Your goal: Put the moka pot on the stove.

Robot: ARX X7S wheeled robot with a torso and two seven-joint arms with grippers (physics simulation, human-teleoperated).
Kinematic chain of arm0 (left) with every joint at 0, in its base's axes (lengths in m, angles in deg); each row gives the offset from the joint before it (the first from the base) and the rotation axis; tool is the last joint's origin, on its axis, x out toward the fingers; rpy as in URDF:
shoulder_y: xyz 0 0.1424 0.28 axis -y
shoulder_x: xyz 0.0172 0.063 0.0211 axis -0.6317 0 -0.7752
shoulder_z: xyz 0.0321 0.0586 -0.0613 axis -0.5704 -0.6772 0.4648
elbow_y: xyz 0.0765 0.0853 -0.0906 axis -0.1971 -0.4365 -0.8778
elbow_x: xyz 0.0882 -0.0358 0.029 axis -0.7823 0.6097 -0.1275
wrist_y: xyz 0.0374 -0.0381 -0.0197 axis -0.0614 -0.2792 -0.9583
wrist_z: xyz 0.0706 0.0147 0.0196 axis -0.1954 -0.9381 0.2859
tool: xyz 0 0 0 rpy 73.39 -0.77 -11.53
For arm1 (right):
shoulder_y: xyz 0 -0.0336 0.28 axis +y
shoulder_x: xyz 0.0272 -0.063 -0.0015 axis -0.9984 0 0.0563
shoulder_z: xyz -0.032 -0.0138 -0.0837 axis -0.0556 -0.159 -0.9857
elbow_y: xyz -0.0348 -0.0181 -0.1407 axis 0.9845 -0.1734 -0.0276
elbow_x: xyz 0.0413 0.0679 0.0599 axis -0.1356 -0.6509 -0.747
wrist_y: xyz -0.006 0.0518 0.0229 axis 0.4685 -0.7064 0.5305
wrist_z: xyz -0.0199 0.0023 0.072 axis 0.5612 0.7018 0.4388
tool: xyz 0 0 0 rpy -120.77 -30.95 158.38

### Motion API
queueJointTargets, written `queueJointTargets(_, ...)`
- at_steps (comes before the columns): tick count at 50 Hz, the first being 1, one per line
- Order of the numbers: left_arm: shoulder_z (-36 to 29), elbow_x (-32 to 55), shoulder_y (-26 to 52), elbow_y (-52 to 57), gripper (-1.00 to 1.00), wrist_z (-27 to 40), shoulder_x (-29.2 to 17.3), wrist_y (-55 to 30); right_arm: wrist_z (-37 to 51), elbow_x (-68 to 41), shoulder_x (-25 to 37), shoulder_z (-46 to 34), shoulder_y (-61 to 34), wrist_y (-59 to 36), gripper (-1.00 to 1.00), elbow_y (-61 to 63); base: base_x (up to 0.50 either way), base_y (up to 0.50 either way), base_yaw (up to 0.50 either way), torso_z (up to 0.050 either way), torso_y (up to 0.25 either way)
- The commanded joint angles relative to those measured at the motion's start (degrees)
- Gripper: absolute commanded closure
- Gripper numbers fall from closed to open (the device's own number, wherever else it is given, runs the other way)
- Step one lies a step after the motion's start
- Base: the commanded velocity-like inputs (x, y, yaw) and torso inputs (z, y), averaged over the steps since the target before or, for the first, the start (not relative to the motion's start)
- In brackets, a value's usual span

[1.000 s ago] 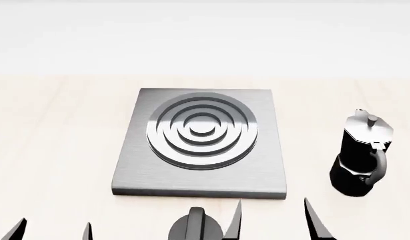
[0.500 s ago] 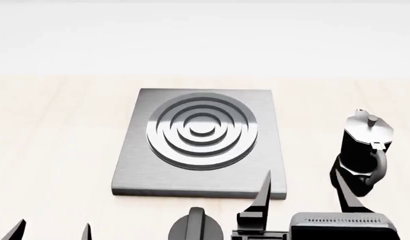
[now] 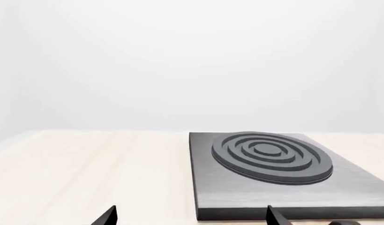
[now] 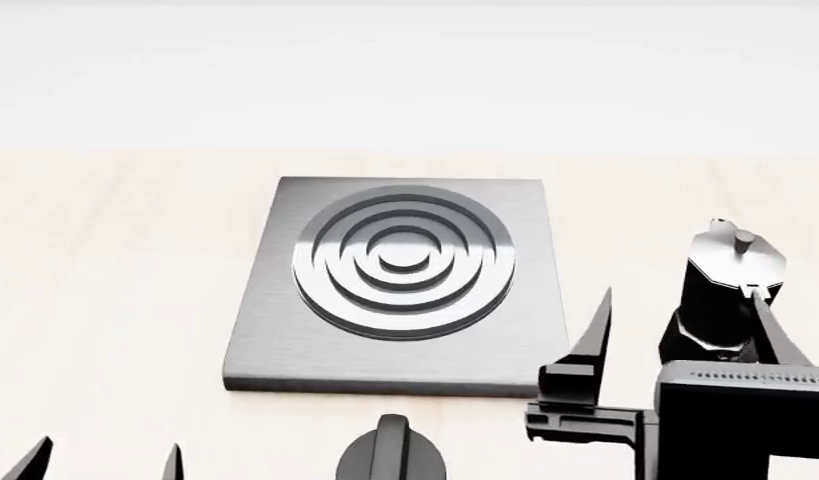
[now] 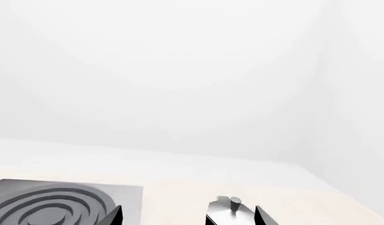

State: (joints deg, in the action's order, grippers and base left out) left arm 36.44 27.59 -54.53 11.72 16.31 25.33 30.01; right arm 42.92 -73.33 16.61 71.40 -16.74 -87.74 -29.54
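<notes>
The right gripper (image 4: pixel 683 320), jaws spread, sits just short of the moka pot (image 4: pixel 729 290) (upright, near the counter's right edge), beside the stove (image 4: pixel 402 290).

Black moka pot (image 4: pixel 724 300) with silver lid; grey ring-patterned stove (image 4: pixel 402 290).

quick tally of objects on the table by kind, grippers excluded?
moka pot: 1
stove: 1
black knob, at the head view's bottom edge: 1
Total: 3, all on the table
</notes>
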Motion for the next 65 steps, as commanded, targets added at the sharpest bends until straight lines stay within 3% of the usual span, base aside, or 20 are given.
queueJointTargets(1,0.9,-0.5,0.7,-1.4,-1.00,-0.8,1.0,0.3,-2.4,-2.6,0.2,3.9,-3.3,-1.3,-1.00,-3.5,0.00,0.00,0.00,0.000,0.000)
queueJointTargets(65,0.2,0.0,0.5,0.3,-1.00,1.0,-0.4,0.1,-10.3,-10.3,0.2,10.4,-8.4,3.0,-1.00,-24.4,0.00,0.00,0.00,0.000,0.000)
